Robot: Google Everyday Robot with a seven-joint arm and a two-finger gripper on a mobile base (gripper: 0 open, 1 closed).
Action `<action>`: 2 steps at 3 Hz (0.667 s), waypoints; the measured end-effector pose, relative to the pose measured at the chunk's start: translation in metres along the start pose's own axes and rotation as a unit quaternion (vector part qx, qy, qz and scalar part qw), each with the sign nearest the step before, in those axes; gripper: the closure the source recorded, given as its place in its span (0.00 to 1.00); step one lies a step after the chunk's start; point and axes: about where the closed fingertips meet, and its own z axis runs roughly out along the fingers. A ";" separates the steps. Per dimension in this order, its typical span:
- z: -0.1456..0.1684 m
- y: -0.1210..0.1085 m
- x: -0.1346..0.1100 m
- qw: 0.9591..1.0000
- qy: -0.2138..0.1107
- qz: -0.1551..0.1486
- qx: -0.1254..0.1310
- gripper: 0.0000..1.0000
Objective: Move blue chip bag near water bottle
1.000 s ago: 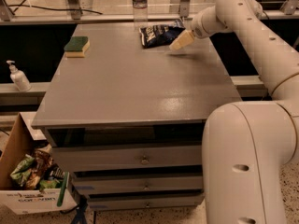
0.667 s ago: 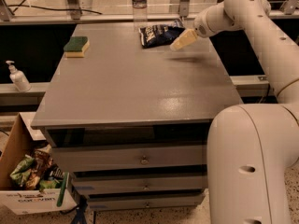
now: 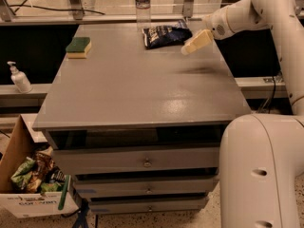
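The blue chip bag (image 3: 164, 34) lies flat at the far edge of the grey table (image 3: 137, 94), right of centre. The water bottle (image 3: 142, 1) stands upright just behind the bag's left end, close to it. My gripper (image 3: 196, 42) hangs over the table just right of the bag, a little apart from it and holding nothing. Its white arm reaches in from the upper right.
A green and yellow sponge (image 3: 78, 47) lies at the far left of the table. A white pump-top bottle (image 3: 19, 78) stands on a ledge to the left. A cardboard box (image 3: 33, 184) of snack bags sits on the floor at lower left. Drawers run under the tabletop.
My gripper has moved a little to the right, away from the chip bag. The bag and bottle have stayed in place.
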 end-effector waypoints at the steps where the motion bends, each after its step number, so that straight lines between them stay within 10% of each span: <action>1: -0.027 0.011 0.000 0.999 -0.026 -0.004 -0.031 0.00; 2: -0.052 0.012 0.000 0.998 -0.043 -0.012 -0.036 0.00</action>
